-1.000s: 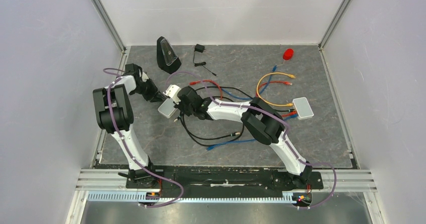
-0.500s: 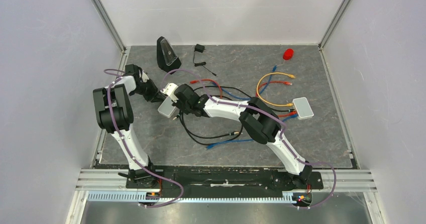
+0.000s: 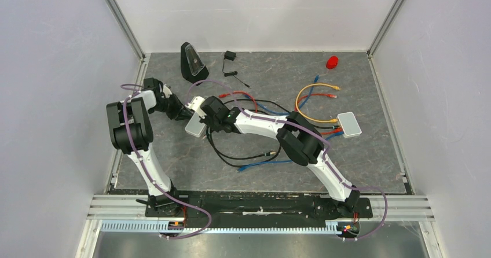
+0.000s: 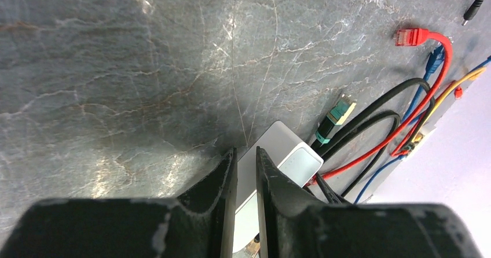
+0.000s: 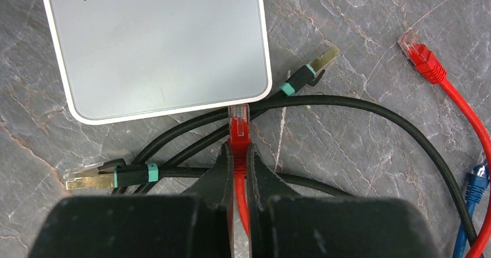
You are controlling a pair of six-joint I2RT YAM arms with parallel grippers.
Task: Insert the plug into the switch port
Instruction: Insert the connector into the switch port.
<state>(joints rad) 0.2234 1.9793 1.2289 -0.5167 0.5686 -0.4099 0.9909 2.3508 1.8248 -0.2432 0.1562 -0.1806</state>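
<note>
The switch [image 5: 156, 44] is a flat pale grey-white box with rounded corners, lying left of the table's middle [image 3: 195, 126]. My left gripper [image 4: 246, 154] is nearly shut, its fingertips against the side of it [image 4: 284, 148]. My right gripper [image 5: 239, 151] is shut on a red plug [image 5: 239, 122], and its clear tip touches the switch's near edge towards its right end. The switch port itself is hidden under that edge. From above, the two grippers [image 3: 184, 114] [image 3: 204, 122] meet at the box from opposite sides.
Black braided cables [image 5: 347, 104] with gold plugs [image 5: 317, 61] lie under and beside the plug. Another red plug [image 5: 420, 52] and a blue one [image 5: 476, 183] lie to the right. A black wedge device [image 3: 193, 62], a black adapter [image 3: 230, 56], a red object [image 3: 332, 62] and a second pale box [image 3: 349, 124] stand farther off.
My right gripper has moved a little left and away with the red plug, up to the switch. The left gripper has closed slightly against the box, which shifted a touch.
</note>
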